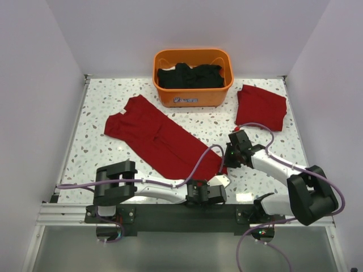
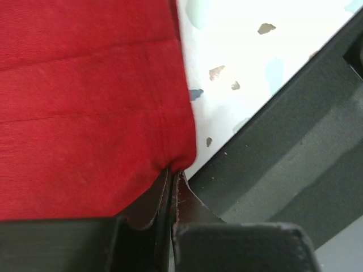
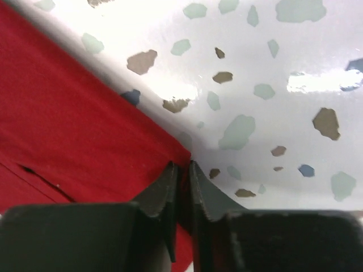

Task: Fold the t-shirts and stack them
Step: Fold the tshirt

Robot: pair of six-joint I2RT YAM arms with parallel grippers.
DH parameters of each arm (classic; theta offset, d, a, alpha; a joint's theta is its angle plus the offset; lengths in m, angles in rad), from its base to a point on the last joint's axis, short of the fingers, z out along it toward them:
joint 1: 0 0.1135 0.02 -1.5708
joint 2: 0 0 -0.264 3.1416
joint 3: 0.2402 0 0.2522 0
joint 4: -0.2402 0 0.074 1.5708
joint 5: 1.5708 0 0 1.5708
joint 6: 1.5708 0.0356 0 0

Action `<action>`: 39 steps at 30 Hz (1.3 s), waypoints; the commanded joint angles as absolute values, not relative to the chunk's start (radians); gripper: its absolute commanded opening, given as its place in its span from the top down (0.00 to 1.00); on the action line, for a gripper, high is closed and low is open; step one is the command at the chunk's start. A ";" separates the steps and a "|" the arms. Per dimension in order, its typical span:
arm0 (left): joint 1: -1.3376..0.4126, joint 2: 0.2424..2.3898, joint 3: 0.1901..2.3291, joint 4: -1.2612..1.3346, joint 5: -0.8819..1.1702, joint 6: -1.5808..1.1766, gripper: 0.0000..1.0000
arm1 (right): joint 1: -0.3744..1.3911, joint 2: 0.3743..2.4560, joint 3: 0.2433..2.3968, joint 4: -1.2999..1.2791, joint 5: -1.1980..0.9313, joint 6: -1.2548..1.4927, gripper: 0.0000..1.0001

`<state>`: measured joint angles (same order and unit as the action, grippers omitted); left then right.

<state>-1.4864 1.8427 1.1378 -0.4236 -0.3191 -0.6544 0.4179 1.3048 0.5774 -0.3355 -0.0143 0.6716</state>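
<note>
The left gripper (image 2: 171,177) and right gripper (image 3: 184,173) each clamp the near hem of one half-folded dark-red cloth t-shirt (image 1: 159,139), which lies diagonally on the speckled white table (image 1: 102,102). A second dark-red t-shirt (image 1: 261,106), folded, lies beside one orange plastic basket (image 1: 193,97) of dark cloth (image 1: 190,76).

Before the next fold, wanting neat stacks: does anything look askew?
The spread dark-red cloth t-shirt lies diagonally across the speckled table, not square to its edges. Black clothes sit heaped in the orange plastic basket.
</note>
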 commanded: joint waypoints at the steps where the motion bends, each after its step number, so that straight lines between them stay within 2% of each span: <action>1: -1.476 1.875 1.124 -0.509 -0.393 -0.672 1.00 | 0.419 1.255 0.613 -0.509 0.084 0.655 0.96; 3: -1.476 1.855 1.138 -0.514 -0.406 -0.670 1.00 | 0.417 1.186 0.630 -0.592 0.132 0.647 1.00; 6: -1.476 1.809 1.157 -0.483 -0.371 -0.658 1.00 | 0.419 1.122 0.672 -0.670 0.212 0.629 1.00; 10: -1.474 1.744 1.181 -0.482 -0.351 -0.618 1.00 | 0.419 1.031 0.718 -0.703 0.149 0.598 1.00; 14: -1.453 1.680 1.170 -0.485 -0.344 -0.611 1.00 | 0.420 1.041 0.781 -0.712 0.106 0.589 1.00; 23: -1.272 1.494 1.040 -0.402 -0.186 -0.629 1.00 | 0.434 1.281 0.963 -0.684 0.014 0.586 1.00; 39: -0.956 1.296 0.931 -0.521 -0.221 -0.660 1.00 | 0.600 1.703 1.435 -0.735 0.049 0.589 0.98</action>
<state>-1.0008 1.3346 0.9463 -0.4694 -0.1871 -0.6445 0.5900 1.6600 1.3441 -0.7052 0.0357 0.5991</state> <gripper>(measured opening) 0.024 0.036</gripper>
